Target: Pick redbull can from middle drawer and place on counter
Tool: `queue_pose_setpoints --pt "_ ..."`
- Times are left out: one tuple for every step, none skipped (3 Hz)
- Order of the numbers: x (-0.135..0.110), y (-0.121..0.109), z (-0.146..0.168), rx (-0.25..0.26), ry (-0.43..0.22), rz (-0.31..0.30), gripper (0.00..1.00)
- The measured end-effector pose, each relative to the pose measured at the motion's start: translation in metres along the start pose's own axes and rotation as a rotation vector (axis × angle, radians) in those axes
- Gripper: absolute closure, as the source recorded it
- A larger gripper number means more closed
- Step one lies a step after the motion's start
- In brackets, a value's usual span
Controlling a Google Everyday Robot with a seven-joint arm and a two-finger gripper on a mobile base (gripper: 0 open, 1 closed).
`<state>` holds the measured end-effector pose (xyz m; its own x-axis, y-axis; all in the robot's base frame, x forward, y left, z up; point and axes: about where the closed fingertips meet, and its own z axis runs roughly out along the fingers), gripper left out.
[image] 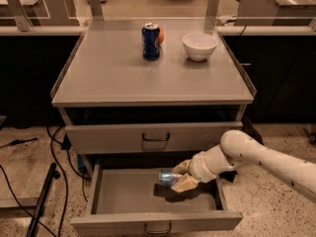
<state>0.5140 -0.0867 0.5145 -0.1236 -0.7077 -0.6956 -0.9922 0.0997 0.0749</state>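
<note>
The middle drawer (155, 220) is pulled open below the shut drawer front. My gripper (180, 176) reaches into it from the right on the white arm. It is shut on the redbull can (167, 177), a slim blue-and-silver can held on its side a little above the drawer floor, its end pointing left. The counter (118, 75) is the flat grey cabinet top above.
A wider dark-blue soda can (151, 41) stands at the back of the counter with an orange thing (161, 35) behind it. A white bowl (199, 46) sits to its right. Cables (57, 152) and a dark pole (42, 196) lie on the floor at left.
</note>
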Motion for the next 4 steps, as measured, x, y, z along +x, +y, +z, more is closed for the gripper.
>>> queue_pose_setpoints --pt "0.000 -0.001 0.000 0.005 -0.001 0.000 1.00" --pt "-0.018 0.004 -0.020 0.019 -0.002 -0.018 1.00" --pt "-0.049 0.010 -0.057 0.046 0.008 -0.040 1.00" --pt "-0.087 0.011 -0.106 0.082 0.027 -0.054 1.00"
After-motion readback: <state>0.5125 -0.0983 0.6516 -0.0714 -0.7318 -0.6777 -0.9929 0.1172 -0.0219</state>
